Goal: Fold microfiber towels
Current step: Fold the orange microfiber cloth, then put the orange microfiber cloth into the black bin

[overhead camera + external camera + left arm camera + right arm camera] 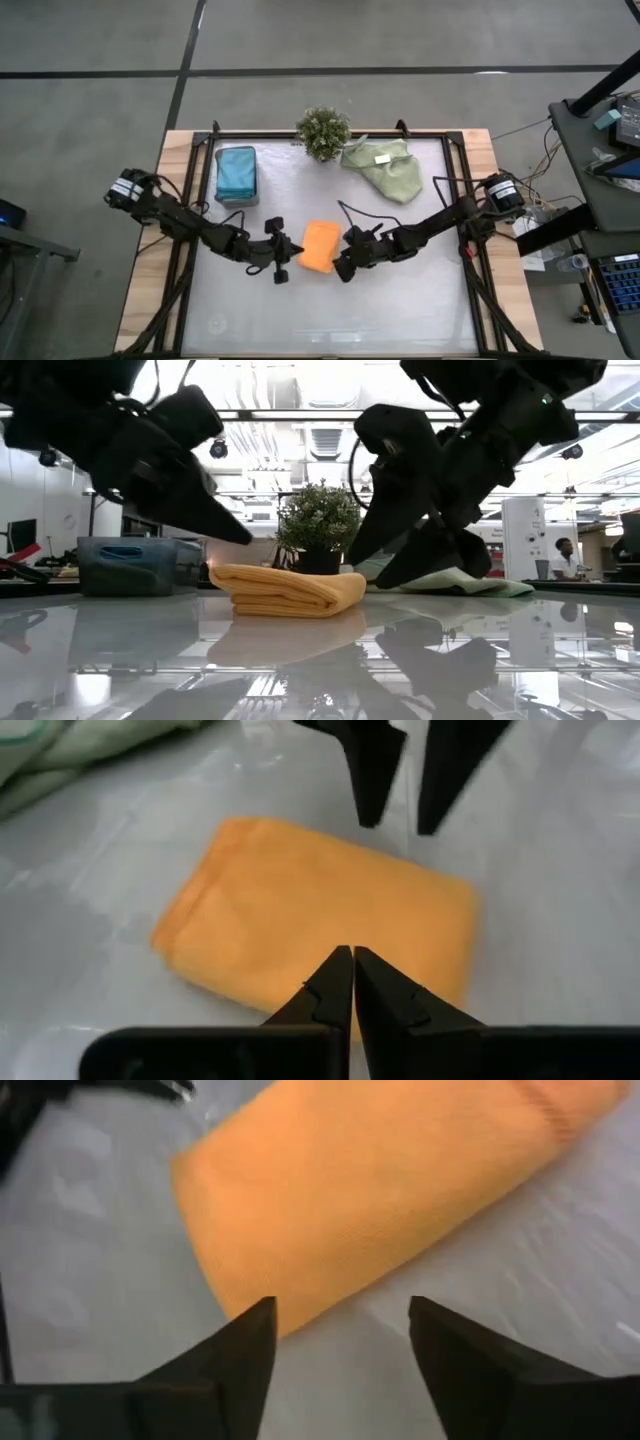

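The right gripper [340, 1335] stands with its jaws spread wide and holding nothing, low over the table [400, 300] just beside the right edge of the folded orange towel [319, 246]; the cloth fills the space ahead of its two dark fingers [235, 1355] but touches neither. The left gripper [352, 982] is pinched fully closed on nothing, its tips meeting in a point just at the orange towel's left edge, above the cloth's near border in the left wrist view. That orange towel lies flat in a neat thick rectangle at the middle of the table, between the two grippers. Two teal-blue towels [236, 172] sit stacked and folded in the dark grey tray [237, 200] at the back left. The sage-green towels [385, 168] lie rumpled at the back right, a small white tag [382, 158] showing on top, just beside the little bushy plant [323, 131]
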